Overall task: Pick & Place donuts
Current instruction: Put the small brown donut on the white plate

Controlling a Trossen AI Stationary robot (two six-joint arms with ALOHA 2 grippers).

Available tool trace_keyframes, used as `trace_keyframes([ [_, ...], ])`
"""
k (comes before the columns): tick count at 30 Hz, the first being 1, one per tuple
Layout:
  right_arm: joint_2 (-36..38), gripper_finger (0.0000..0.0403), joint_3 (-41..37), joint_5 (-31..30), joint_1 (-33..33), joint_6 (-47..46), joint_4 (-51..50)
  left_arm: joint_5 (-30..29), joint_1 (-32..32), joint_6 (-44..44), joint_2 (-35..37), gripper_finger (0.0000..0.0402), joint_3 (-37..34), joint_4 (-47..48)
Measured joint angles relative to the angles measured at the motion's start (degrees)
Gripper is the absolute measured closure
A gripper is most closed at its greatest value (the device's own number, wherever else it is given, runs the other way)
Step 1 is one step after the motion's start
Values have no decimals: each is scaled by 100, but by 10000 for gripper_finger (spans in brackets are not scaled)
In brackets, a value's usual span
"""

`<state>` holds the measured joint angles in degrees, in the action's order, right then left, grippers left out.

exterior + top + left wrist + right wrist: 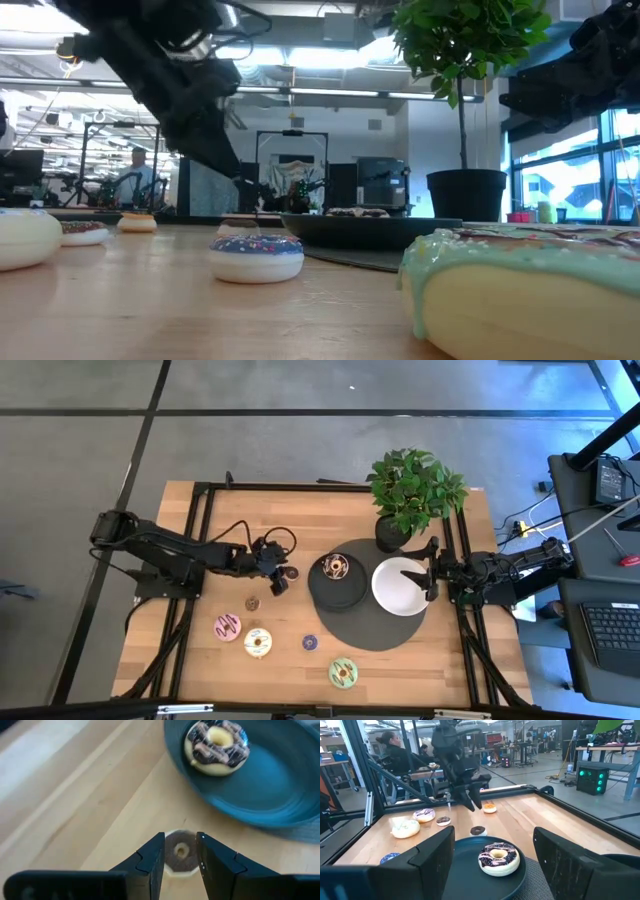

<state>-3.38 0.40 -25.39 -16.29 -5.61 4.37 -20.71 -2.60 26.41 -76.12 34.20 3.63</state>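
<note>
The tiny brown donut lies flat on the wooden table, just beside the black plate, directly under my left gripper. My jaws stand partly open, both fingers still well above it and holding nothing; they do not touch the ring yet. I judge it light, rigid and smooth-glazed, so likely to skid or pop out under a squeeze. The sound hold is across the outer rim, low, with fingers square to the table.

One brown-and-cream iced donut already sits on that black plate. The plate is glossy and shallow-rimmed, stacked on a round dark mat of matte weave. Still on bare wood: a pink donut, a cream one, a small purple one, a green one, and another tiny one.

My right gripper waits wide open and empty over the white plate, near the potted plant.
</note>
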Motion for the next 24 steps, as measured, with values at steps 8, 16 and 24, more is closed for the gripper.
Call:
trace_keyframes([
  [8, 0, 132, 2, 0, 0, 7, 2, 70, 124, 306, -431, 304, -38, -269],
  [16, 0, 132, 1, -1, 0, 7, 2, 124, 122, 499, -1104, 307, -36, -421],
  [24, 0, 132, 0, -2, 0, 9, 3, 239, 124, 584, -1340, 320, -29, -495],
])
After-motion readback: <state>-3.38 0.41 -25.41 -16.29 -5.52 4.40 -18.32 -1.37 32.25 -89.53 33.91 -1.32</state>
